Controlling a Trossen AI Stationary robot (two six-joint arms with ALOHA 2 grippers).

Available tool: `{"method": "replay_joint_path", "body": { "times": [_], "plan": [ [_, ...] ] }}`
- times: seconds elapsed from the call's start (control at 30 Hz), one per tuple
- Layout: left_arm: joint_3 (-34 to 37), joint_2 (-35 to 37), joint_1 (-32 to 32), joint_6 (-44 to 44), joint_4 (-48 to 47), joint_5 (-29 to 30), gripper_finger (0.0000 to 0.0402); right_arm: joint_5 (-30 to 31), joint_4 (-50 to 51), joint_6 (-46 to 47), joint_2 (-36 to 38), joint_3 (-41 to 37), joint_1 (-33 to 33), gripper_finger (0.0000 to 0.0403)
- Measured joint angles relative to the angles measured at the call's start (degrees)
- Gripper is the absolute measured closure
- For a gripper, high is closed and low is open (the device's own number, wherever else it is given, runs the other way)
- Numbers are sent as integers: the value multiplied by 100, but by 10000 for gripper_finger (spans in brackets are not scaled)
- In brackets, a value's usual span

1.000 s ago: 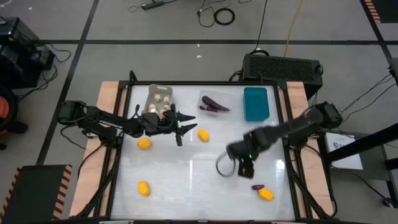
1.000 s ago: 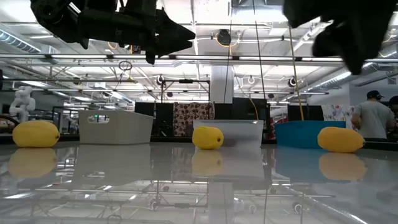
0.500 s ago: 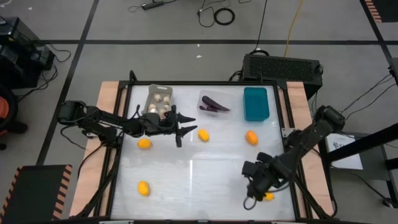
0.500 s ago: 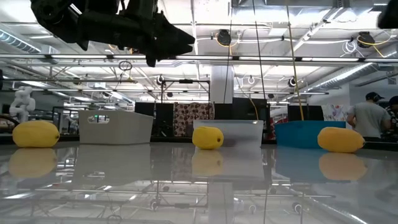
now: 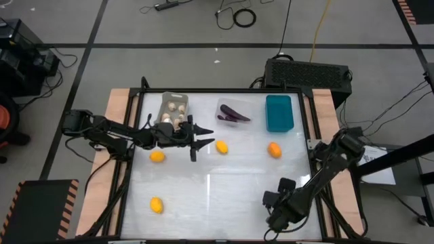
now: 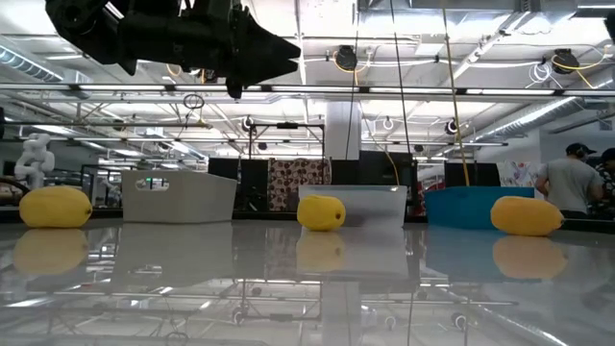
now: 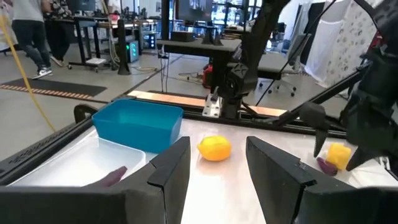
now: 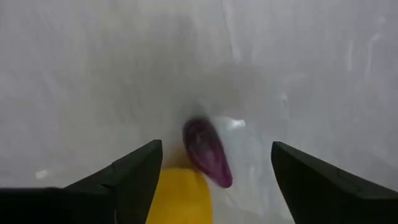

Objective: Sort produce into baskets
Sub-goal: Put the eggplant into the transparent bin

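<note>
My right gripper [image 5: 272,220] is open, low over the table's near right corner. In the right wrist view its fingers stand on either side of a dark purple eggplant piece [image 8: 207,152] and a yellow fruit [image 8: 177,196] lying side by side on the table; it touches neither. My left gripper [image 5: 200,137] is open and empty, held above the table by the grey basket [image 5: 173,108], which holds mushroom bulbs. The clear basket [image 5: 234,112] holds eggplant pieces. The teal basket [image 5: 279,112] stands to its right. Yellow fruits lie loose on the table [image 5: 222,147] [image 5: 274,150] [image 5: 157,156].
Another yellow fruit [image 5: 156,204] lies near the front left. A black box with vents [image 5: 308,71] stands behind the table's far right. Wooden strips run along the table's left and right edges. A person [image 6: 575,183] stands in the room at the far right.
My right gripper has gone from the table's middle toward the near right corner and come down over the eggplant piece and the yellow fruit there, now hiding them from above. Its moving away has uncovered a yellow fruit below the teal basket.
</note>
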State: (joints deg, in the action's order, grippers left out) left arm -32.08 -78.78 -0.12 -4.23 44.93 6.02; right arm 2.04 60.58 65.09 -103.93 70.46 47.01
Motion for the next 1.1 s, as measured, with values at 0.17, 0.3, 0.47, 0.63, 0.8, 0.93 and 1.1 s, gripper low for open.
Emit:
{"method": "replay_joint_path", "body": {
  "times": [0.17,0.3,0.47,0.63,0.8,0.93,1.1],
  "plan": [
    [0,0,-1,-36,4,4,238,-237,-38,-350,-270,-2,-48,106],
    [0,0,0,-144,0,15,238,-239,-331,-597,-272,-122,-142,106],
    [0,0,0,-144,-33,20,238,-456,-867,-848,-217,-485,-304,113],
    [0,0,0,-142,-37,22,238,-566,-962,-1020,-213,-557,-393,159],
    [0,-2,0,-141,-39,22,238,-539,-934,-1258,-158,-539,-490,234],
    [0,-2,0,-140,-39,22,238,-104,-849,-1375,-37,-553,-621,294],
    [0,-2,0,-138,-42,22,238,154,-885,-1532,172,-553,-769,357]
  ]
}}
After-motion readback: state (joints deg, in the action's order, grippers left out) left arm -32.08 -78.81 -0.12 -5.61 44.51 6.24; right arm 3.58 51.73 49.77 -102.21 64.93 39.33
